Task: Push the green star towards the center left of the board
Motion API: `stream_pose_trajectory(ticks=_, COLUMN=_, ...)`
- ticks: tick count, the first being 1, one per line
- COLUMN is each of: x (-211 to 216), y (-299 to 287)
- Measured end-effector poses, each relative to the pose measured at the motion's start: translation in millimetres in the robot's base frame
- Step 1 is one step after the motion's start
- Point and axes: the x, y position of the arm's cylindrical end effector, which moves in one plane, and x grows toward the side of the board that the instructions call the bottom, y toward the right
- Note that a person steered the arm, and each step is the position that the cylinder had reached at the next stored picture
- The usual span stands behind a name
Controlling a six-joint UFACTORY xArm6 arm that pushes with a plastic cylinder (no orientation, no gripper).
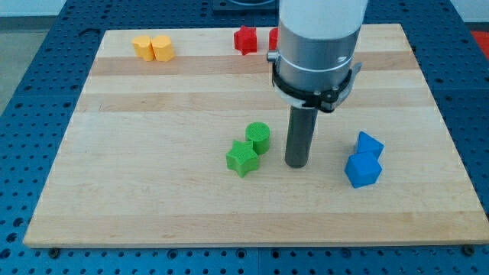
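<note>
The green star [242,159] lies a little below the board's middle, touching a green cylinder [259,137] just above and to its right. My tip [296,163] rests on the board to the right of the star, a short gap away, level with it. The rod hangs from the arm's grey body [317,46] at the view's top.
Two yellow blocks [153,47] sit side by side at the top left. A red star [245,40] and another red block [273,38], partly hidden by the arm, sit at the top middle. Two blue blocks [364,160] touch at the right. The wooden board [153,191] lies on a blue pegboard.
</note>
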Motion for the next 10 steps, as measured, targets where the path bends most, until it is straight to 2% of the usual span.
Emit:
stream_pose_trajectory(ticks=7, x=12.1, y=-41.0)
stream_pose_trajectory(ticks=9, x=12.1, y=-72.8)
stream_pose_trajectory(ticks=10, x=-1.6, y=-66.4)
